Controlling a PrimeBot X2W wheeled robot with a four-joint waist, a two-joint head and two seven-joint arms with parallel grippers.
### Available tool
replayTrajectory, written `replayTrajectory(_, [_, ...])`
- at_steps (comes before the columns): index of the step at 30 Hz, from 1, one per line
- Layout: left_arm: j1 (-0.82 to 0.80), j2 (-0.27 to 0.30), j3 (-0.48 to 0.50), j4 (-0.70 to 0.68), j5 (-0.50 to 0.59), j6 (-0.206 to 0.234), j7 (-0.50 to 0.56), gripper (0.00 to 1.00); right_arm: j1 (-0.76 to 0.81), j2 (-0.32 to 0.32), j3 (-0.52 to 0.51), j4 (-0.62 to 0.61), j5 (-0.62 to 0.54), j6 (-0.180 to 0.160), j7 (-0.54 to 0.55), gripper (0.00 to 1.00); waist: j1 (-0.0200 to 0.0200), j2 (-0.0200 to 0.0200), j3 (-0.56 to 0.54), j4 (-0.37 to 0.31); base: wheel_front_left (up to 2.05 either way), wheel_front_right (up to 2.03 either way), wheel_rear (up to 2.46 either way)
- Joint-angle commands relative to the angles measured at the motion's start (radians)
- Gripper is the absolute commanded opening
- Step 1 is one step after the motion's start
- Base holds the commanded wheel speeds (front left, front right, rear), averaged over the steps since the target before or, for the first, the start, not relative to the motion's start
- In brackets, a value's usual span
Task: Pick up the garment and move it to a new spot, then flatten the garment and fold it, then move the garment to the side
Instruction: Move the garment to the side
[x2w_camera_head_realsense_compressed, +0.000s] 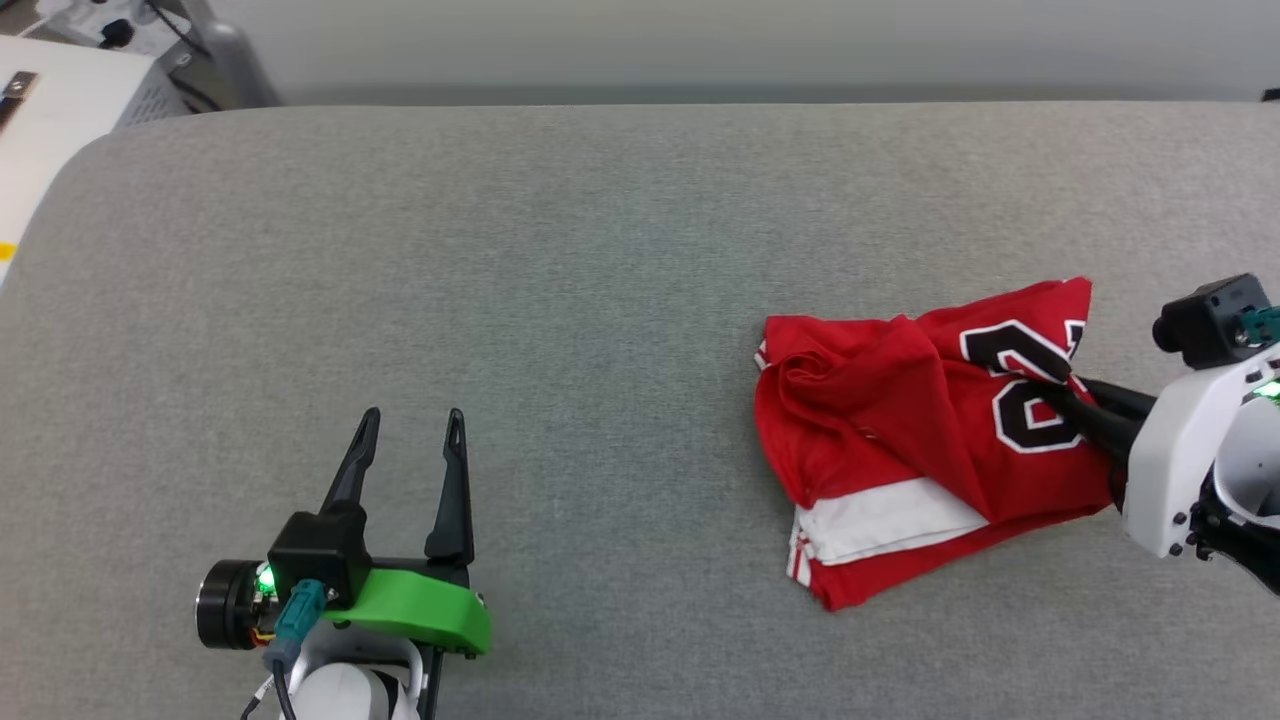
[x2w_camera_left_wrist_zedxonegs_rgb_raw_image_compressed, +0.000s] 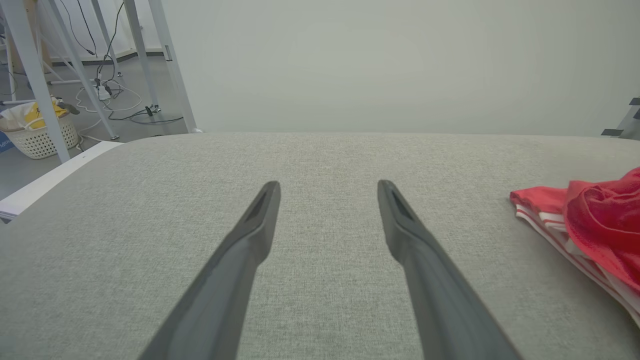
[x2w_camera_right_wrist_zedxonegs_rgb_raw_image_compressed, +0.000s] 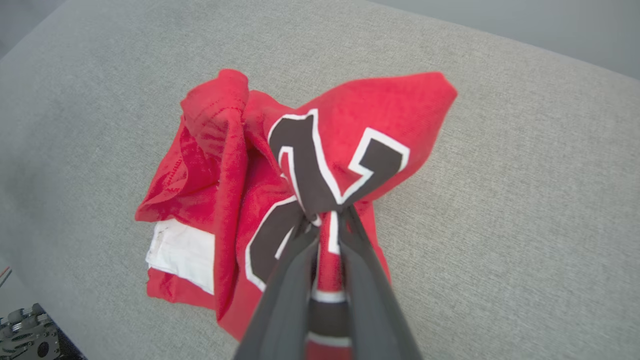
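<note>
The garment, a red jersey with black numerals and white striped trim, lies crumpled on the right of the grey padded table. My right gripper comes in from the right and is shut on a pinch of the garment at the numerals; in the right wrist view the cloth bunches between the fingers. My left gripper rests open at the lower left, well away from the garment. In the left wrist view its fingers spread over bare table, with the garment at the right edge.
A white table with equipment stands beyond the far left corner. In the left wrist view, metal frame legs, cables and a white basket are on the floor past the table's left edge. A wall runs behind.
</note>
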Motion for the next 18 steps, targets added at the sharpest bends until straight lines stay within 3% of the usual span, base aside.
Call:
replayTrajectory(1, [0.005, -0.004, 0.004, -0.009, 0.004, 0.003, -0.006, 1.00, -0.025, -0.012, -0.001, -0.007, -0.001, -0.001, -0.009, 0.00, -0.0001, 0.0000, 0.000, -0.075, 0.00, 0.00, 0.00])
replayTrajectory(10, [-0.018, 0.006, 0.035, -0.044, 0.025, -0.008, -0.006, 1.00, -0.079, -0.076, -0.048, 0.004, 0.005, -0.001, -0.021, 0.00, -0.0001, 0.0000, 0.060, -0.206, 0.00, 0.00, 0.00])
replayTrajectory(18, [-0.073, 0.027, 0.046, -0.101, 0.049, -0.015, -0.006, 1.00, -0.158, -0.149, -0.110, 0.155, -0.003, -0.001, -0.036, 0.00, -0.0001, 0.0000, 0.183, -0.229, 0.00, 0.00, 0.00])
